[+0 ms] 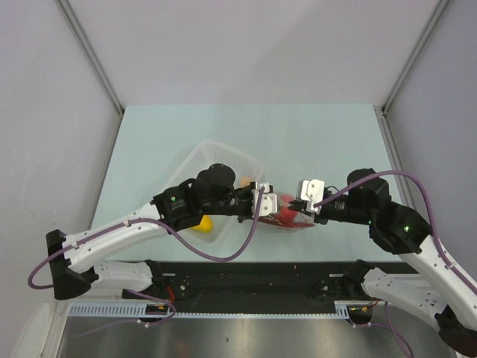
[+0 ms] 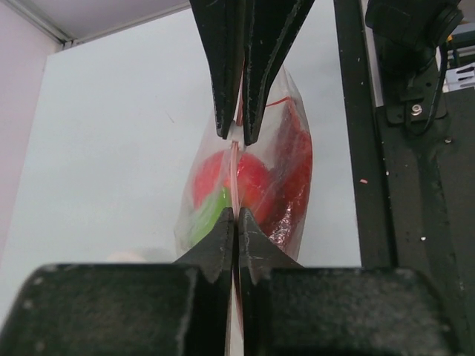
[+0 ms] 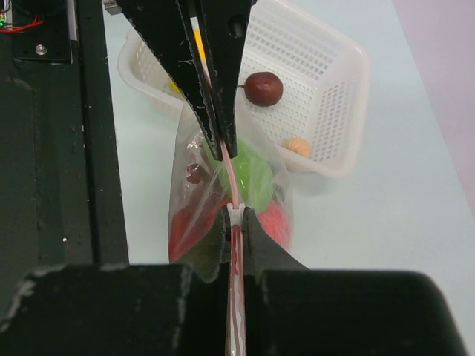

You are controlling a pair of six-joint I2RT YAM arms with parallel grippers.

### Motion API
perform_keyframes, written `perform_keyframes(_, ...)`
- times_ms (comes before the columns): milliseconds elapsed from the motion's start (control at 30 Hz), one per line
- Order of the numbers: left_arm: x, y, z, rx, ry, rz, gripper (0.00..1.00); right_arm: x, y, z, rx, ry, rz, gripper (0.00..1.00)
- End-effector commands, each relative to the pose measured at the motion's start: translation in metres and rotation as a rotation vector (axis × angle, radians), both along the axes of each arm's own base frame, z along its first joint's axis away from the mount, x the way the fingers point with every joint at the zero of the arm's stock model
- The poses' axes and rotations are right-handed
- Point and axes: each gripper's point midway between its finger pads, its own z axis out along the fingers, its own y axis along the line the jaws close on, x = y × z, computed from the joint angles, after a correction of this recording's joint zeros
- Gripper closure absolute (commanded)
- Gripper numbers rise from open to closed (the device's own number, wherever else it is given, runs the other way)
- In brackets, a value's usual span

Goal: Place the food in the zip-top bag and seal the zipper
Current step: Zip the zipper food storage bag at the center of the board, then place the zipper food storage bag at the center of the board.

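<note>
The clear zip-top bag (image 1: 289, 218) hangs between my two grippers over the table. It holds a red tomato (image 2: 252, 178), a green piece (image 2: 206, 216) and the red lobster (image 2: 295, 167). My left gripper (image 1: 267, 200) is shut on the pink zipper (image 2: 234, 174) at one end. My right gripper (image 1: 305, 195) is shut on the zipper (image 3: 230, 178) at the other end, with a small white slider at its tips. In the right wrist view the green pepper (image 3: 249, 174) shows inside the bag (image 3: 193, 193).
The white mesh basket (image 1: 216, 153) stands left of the bag, partly under my left arm. It holds a dark plum (image 3: 263, 87), a beige piece (image 3: 298, 146) and a yellow piece (image 1: 203, 223). The black base rail (image 1: 246, 276) runs along the near edge.
</note>
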Motion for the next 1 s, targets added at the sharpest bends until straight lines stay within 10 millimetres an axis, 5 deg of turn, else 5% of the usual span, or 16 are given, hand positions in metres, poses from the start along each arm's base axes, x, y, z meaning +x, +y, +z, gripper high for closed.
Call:
perform_keyframes(0,-0.005,-0.003,0.017,-0.046,-0.017,-0.024,1.00,-0.002,-0.002,0.008,0.014,-0.043,0.008,1.00)
perform_keyframes(300,-0.022,0.019,-0.010,0.000,-0.038,-0.083,1.00,-0.022,-0.030,-0.026,-0.097,-0.028,0.015,1.00)
perform_keyframes(600,-0.037,0.018,-0.037,0.048,-0.060,-0.167,1.00,-0.047,-0.037,-0.066,-0.170,0.077,0.095,1.00)
perform_keyframes(967,-0.050,0.017,-0.092,0.144,-0.052,-0.233,1.00,-0.050,-0.040,-0.113,-0.285,0.108,0.161,1.00)
